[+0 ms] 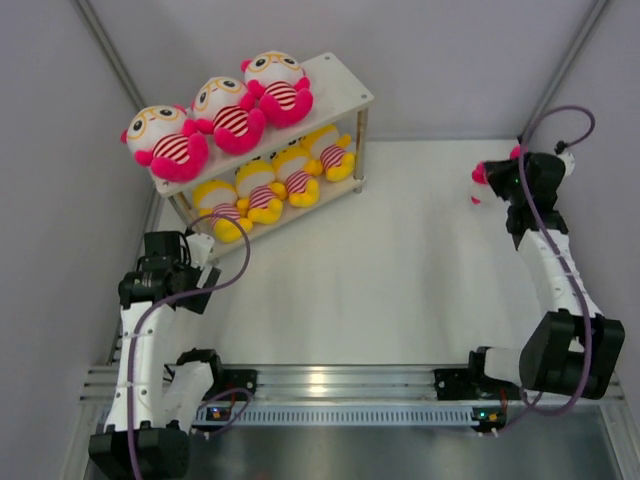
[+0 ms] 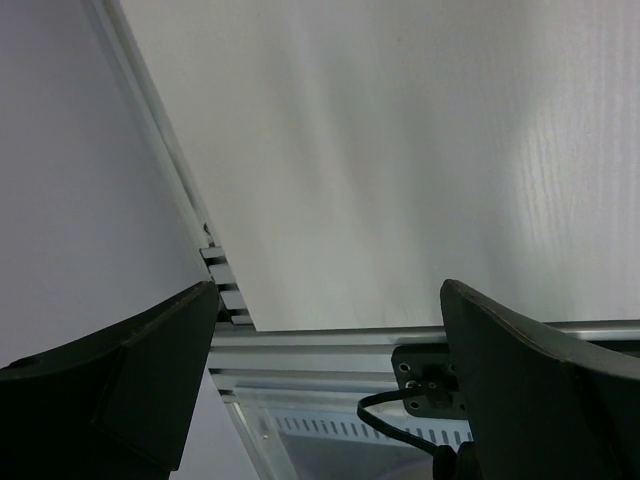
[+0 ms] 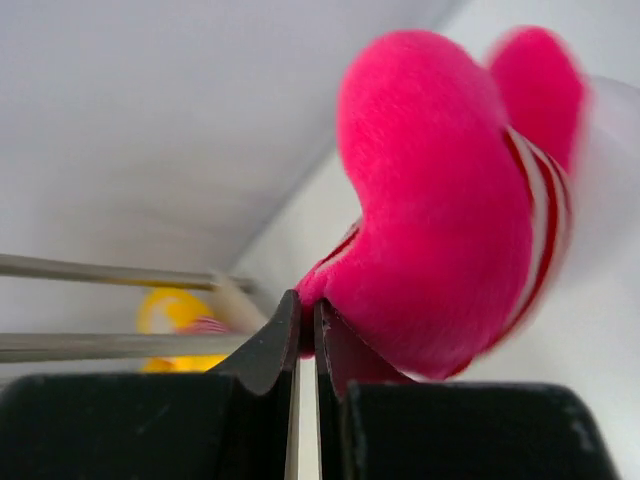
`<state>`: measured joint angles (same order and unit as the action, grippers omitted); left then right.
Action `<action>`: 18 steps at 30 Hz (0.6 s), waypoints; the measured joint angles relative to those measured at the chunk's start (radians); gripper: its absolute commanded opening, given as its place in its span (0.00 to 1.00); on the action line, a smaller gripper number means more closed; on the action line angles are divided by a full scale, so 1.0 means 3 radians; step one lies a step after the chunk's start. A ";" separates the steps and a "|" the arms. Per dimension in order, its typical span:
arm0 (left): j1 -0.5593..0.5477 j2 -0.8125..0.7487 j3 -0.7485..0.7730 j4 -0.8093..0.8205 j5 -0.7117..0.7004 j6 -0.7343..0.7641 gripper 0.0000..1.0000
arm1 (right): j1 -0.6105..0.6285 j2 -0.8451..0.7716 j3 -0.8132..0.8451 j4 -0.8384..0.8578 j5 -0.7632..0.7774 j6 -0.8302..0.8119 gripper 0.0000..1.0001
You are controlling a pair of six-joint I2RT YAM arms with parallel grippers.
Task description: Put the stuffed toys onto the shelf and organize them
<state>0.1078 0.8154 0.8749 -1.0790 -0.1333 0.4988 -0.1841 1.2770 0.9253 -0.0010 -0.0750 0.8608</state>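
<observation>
The white shelf stands at the back left. Three pink stuffed toys sit along its top board, and several yellow ones fill the lower board. A fourth pink toy is at the far right of the table. My right gripper is shut on a thin fold of its pink limb. In the top view the right gripper sits just right of that toy. My left gripper is open near the table's left front, with nothing between its fingers.
The enclosure's grey walls close in at the left, back and right. An aluminium rail runs along the near edge between the arm bases. A purple cable loops above the right wrist. In the right wrist view, a shelf leg and a yellow toy show far behind.
</observation>
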 measured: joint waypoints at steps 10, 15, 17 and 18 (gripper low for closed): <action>-0.0001 0.0094 0.0001 0.0037 0.0313 -0.0037 0.99 | 0.1534 0.0684 0.2279 0.0472 0.0628 0.0463 0.00; -0.0001 0.0108 0.0001 0.0048 0.0346 -0.0058 0.99 | 0.2012 0.1540 0.3151 0.0690 0.0726 0.0599 0.00; -0.0001 0.0117 0.0001 0.0060 0.0345 -0.0057 0.99 | 0.2135 0.1834 0.3342 0.0710 0.0745 0.0676 0.00; -0.0001 0.0121 0.0001 0.0066 0.0343 -0.0056 0.99 | 0.2196 0.1981 0.3405 0.0711 0.0757 0.0726 0.00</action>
<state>0.1074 0.8516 0.8753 -1.0592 -0.0303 0.4820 0.4747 1.8713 1.9469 0.2123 0.1520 1.0786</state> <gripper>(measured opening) 0.990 0.026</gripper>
